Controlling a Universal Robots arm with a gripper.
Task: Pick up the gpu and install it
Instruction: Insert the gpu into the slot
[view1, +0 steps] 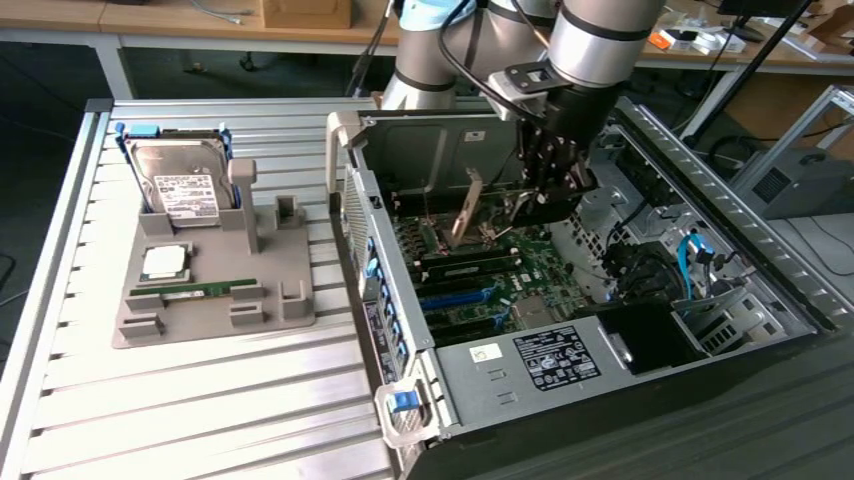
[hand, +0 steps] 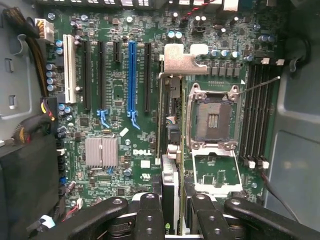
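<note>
Here, in the exterior view, the arm reaches down from twelve o'clock into the open computer case (view1: 627, 330), which lies on its side on the slatted metal table (view1: 200, 410). The gripper (view1: 545, 205) hangs over the motherboard (view1: 481, 270), and at its nine o'clock side the gpu (view1: 467, 210) stands tilted on edge, its silver bracket slanting up out of the board area. From this angle the black fingers hide the point of contact, so the grip itself cannot be read. At about nine o'clock of the case, on the table, a grey holder tray (view1: 214, 300) carries the hard drive (view1: 180, 185) standing at its far end, a processor (view1: 166, 262) lying flat in the middle, and the narrow RAM stick (view1: 194, 290) just nearer the camera. The wrist view supplies what the exterior one lacks: the gripper (hand: 170, 200) is closed narrowly on the gpu (hand: 167, 145), a finger pressed to each face of the thin card, which is seen edge-on with its bent silver bracket (hand: 182, 60) at the end farthest from the fingers. The card hangs above the motherboard (hand: 115, 165), between the blue expansion slot (hand: 131, 75) and the open processor socket (hand: 214, 117); whether its edge touches a slot cannot be told. Black memory slots (hand: 257, 115) lie beyond the socket.
</note>
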